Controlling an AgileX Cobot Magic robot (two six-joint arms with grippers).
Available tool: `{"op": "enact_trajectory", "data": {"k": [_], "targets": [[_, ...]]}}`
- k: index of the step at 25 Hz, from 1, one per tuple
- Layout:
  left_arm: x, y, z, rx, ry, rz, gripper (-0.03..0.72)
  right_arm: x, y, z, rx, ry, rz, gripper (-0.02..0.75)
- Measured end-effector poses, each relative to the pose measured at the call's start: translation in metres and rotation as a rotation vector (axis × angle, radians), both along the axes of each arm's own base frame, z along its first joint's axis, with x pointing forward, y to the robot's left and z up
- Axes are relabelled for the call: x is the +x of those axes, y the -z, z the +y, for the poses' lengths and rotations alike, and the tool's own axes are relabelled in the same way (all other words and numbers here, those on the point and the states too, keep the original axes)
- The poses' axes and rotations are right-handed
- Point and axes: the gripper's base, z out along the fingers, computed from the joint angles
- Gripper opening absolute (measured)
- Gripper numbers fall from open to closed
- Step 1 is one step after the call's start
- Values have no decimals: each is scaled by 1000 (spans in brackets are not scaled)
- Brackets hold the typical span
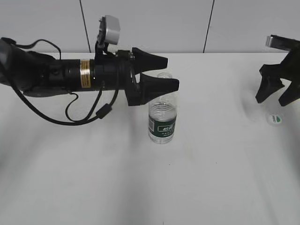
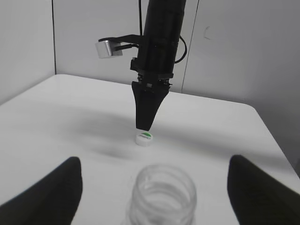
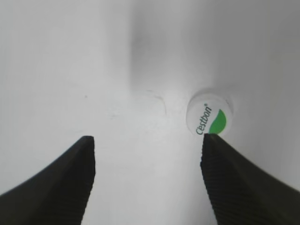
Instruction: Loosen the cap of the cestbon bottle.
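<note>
**Exterior view: cap already off the bottle, lying by the right gripper**

Exterior view gives you the layout. On the white table [image 1: 140, 187] the left arm [image 1: 70, 75] reaches in horizontally from the left. The left gripper [image 1: 171, 72] has its jaws spread wide, empty, level with the neck of the cestbon bottle [image 1: 162, 119] and, in the left wrist view, one to each side of it.

The bottle stands upright near mid-table, long axis vertical, green label band low on the body. Its mouth is open: the left wrist view looks across at bare threads [image 2: 161, 190], no cap on them.

The right gripper [image 1: 276, 96] hangs over the far right of the table, pointing down, jaws also spread, holding nothing.

The cap [image 1: 274, 119] sits flat on the table, green mark up, well apart from the bottle and just below and beside the right gripper's tips. In the right wrist view the cap [image 3: 209, 116] lies off-centre, close against the right-hand finger [image 3: 243, 187] rather than midway between the fingers.

Judgement: loosening looks complete and overshot. The right arm is much the nearer to the cap; you would need to shift it sideways to centre on the cap.
</note>
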Motion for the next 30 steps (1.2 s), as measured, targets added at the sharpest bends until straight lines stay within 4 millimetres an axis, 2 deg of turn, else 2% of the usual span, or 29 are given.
{"op": "enact_trajectory", "data": {"k": [9,13,17,20,24,27,30], "targets": [[4,-71,10,66,-199,-133,562,17,-50,2,34,5,-13,520],[6,-109,25,139,-404,-192,562,24,-63,2,35,29,-56,519],[12,-132,53,294,-740,-163,562,26,-74,2,38,67,-79,519],[11,-140,81,450,-997,-99,562,24,-84,2,38,74,-101,519],[2,-139,113,591,-1284,113,562,20,-94,1,33,74,-122,519],[-7,-127,126,661,-1375,340,562,18,-102,1,30,76,-139,519],[-11,-118,136,729,-1344,518,562,15,-110,1,25,78,-157,519]]}}
